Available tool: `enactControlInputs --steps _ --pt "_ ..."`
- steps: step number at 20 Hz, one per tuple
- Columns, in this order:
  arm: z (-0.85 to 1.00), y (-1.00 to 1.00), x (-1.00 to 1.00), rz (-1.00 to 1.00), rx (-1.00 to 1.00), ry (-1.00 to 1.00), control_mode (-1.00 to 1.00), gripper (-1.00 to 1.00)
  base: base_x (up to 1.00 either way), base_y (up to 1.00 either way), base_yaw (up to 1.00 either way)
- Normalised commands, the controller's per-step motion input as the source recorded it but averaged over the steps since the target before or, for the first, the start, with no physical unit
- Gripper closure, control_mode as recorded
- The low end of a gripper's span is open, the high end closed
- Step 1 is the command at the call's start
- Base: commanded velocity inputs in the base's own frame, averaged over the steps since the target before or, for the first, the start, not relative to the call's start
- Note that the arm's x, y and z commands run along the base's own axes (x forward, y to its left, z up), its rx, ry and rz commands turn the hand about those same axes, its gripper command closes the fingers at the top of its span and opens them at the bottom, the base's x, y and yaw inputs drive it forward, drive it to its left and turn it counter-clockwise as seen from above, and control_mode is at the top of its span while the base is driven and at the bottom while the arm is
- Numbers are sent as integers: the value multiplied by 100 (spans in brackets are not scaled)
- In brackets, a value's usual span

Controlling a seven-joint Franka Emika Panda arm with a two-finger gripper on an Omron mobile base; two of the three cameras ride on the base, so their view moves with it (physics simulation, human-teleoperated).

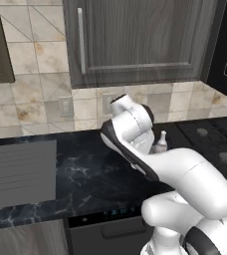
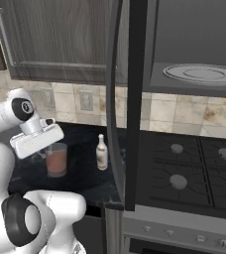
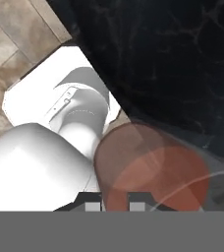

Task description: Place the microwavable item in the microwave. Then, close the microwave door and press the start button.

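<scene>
The task is judged to be at its first step, with nothing yet delivered: the glass tumbler (image 2: 56, 159) with its reddish-pink contents is seen held in the gripper, raised in the air past the black marbled counter's front edge and just left of the slim white bottle (image 2: 102, 152), and is not yet inside the microwave (image 2: 199, 74). The gripper (image 2: 45, 148) is held low over the tumbler, and in the hand view the two finger tips are seen at the rim of the tumbler (image 3: 148, 170) with the glass between them; the walls are pinched, and the tumbler is already lifted off the counter. The microwave door (image 2: 127, 99) is found swung wide open, edge-on to the right base view, and the grey interior with the round turntable (image 2: 201, 73) is exposed above the stovetop (image 2: 194, 168). Left to be done, as judged from this: carrying the tumbler past the open door onto the turntable, shutting the door, and pressing the start button
</scene>
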Motion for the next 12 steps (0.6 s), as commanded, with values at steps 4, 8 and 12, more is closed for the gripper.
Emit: enactControlInputs --steps 4,8,12 --pt "-2 -2 -45 3 0 -5 100 100 -50 -13 2" --pt "0 0 0 0 0 0 100 100 -100 -58 6" --pt "0 0 0 0 0 0 100 100 -100 -93 6"
